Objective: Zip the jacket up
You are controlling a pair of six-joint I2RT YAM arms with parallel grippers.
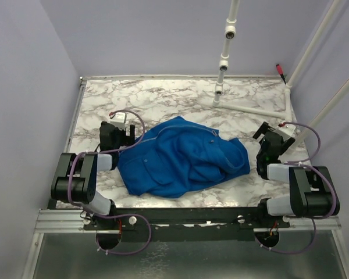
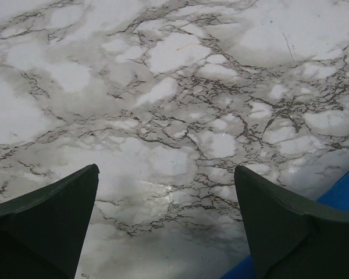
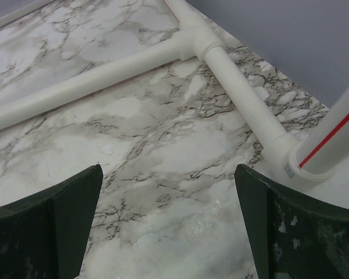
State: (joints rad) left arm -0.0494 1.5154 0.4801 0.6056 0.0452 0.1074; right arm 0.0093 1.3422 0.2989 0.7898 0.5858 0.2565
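Observation:
The royal-blue jacket (image 1: pixel 180 158) lies crumpled in the middle of the marble table (image 1: pixel 163 99), its front zipper not distinguishable in the folds. My left gripper (image 1: pixel 117 135) stands open just off the jacket's left edge, nothing between its fingers. In the left wrist view only a blue corner of the jacket (image 2: pixel 343 195) shows behind the right finger, and the left gripper (image 2: pixel 166 174) hangs over bare marble. My right gripper (image 1: pixel 272 141) is open to the right of the jacket, apart from it. In the right wrist view the right gripper (image 3: pixel 168 171) frames empty marble.
A white PVC pipe frame (image 1: pixel 244 108) lies on the back right of the table, with uprights (image 1: pixel 225 49) rising from it. Its T-joint (image 3: pixel 195 43) and a pipe with a red stripe (image 3: pixel 331 139) sit close ahead of the right gripper. Walls enclose the table.

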